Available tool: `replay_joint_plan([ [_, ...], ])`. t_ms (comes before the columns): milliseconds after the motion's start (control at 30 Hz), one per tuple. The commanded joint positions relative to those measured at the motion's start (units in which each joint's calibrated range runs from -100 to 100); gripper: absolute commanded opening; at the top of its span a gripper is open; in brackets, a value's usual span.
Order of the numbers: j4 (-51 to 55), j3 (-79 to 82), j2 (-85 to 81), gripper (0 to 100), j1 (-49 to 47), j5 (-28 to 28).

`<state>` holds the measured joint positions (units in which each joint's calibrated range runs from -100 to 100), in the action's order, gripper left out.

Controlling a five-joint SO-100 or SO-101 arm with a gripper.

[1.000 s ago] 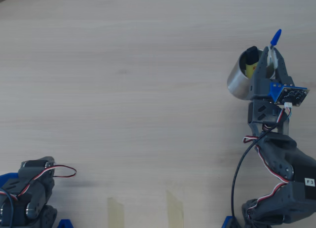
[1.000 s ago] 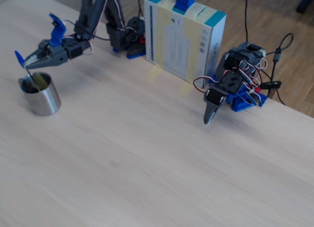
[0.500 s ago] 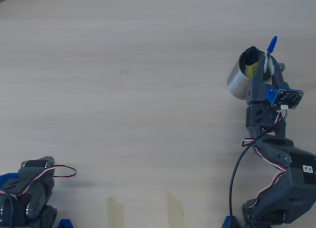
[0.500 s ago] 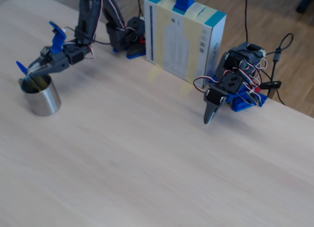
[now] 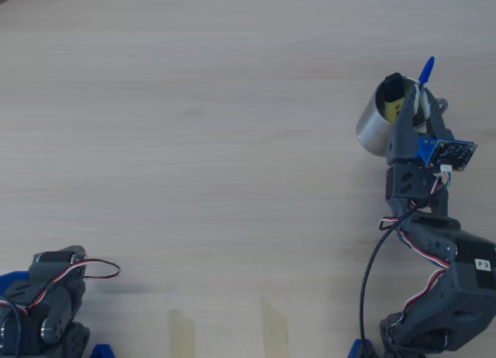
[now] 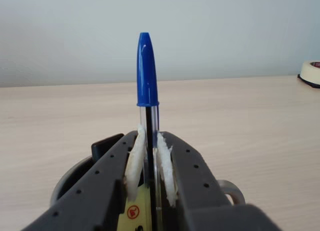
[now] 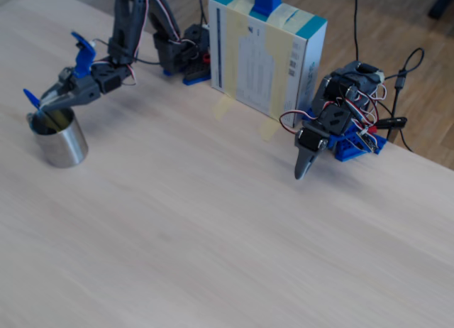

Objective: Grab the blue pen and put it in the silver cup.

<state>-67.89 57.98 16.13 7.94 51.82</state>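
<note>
Blue-capped and clear-barrelled, the blue pen point(image 6: 148, 76) stands upright between the two fingers of the hand point(image 6: 149, 163), which are closed tight on the barrel just below the cap. The wrist view shows the grip surfaces: pale, rough padding on the inner faces of the dark grey perforated fingers point(image 6: 190, 171), pressed against the barrel on both sides. It also shows a yellow object with a small red mark low between the fingers, and part of the curved steel rim of the silver cup point(image 6: 67, 178) below them.

The overhead view shows the pen point(image 5: 425, 70) with its cap projecting past the far rim of the cup point(image 5: 373, 129), a brushed-steel cylinder standing under the hand point(image 5: 415, 110). A yellow highlighter point(image 5: 394, 94) with a black cap stands inside the cup. The lower end of the pen is hidden by the hand.

The fixed view gives the side relation: the hand point(image 7: 50, 101) hangs directly over the cup mouth point(image 7: 58, 138), with the pen point(image 7: 34, 102) tilted and its lower end inside the cup; whether it touches the bottom cannot be told.

The desk point(image 7: 213, 221) is pale wood grain. A second arm point(image 7: 333, 122) sits folded near a taped cardboard box point(image 7: 266, 51)
</note>
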Motion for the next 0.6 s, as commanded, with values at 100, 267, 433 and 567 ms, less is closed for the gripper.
replay_joint_plan([
  [100,-0.20,-1.88,-0.50,2,-0.18,-0.17],
  [267,0.66,-1.79,-0.92,2,-0.35,-0.17],
  [433,2.55,-1.79,-1.09,2,-0.44,-0.17],
  [567,2.55,-1.79,-1.09,2,-0.53,-0.22],
])
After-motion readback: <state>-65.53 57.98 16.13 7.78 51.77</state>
